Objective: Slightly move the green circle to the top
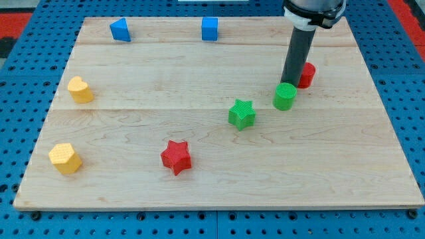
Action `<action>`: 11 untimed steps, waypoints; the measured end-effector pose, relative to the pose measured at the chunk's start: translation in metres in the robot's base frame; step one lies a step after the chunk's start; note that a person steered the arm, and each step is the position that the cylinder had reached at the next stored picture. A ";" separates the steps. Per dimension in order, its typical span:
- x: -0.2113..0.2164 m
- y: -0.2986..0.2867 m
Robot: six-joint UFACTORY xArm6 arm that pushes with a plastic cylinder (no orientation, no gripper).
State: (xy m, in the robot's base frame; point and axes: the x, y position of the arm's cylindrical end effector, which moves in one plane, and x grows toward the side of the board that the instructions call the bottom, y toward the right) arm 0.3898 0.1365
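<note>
On the board [199, 192], near its top edge: a blue block [120, 30] toward the view's left, and a blue cube [210, 28] to its right, well apart. Along the left side: one yellow block [80, 89] above, and a yellow hexagon [64, 158] below it, near the bottom left corner. Toward the bottom, left of centre: a red star [176, 157]. Up and to the right of it: a green star [242, 113], then the green circle [285, 97] near it, a little higher. Just above the green circle, at its top edge: my tip [290, 84]; touching or not, cannot tell. Right of the rod, partly behind it: a red block [307, 75].
</note>
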 end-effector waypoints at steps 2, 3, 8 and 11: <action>-0.034 0.026; -0.002 0.037; 0.030 -0.042; 0.049 -0.243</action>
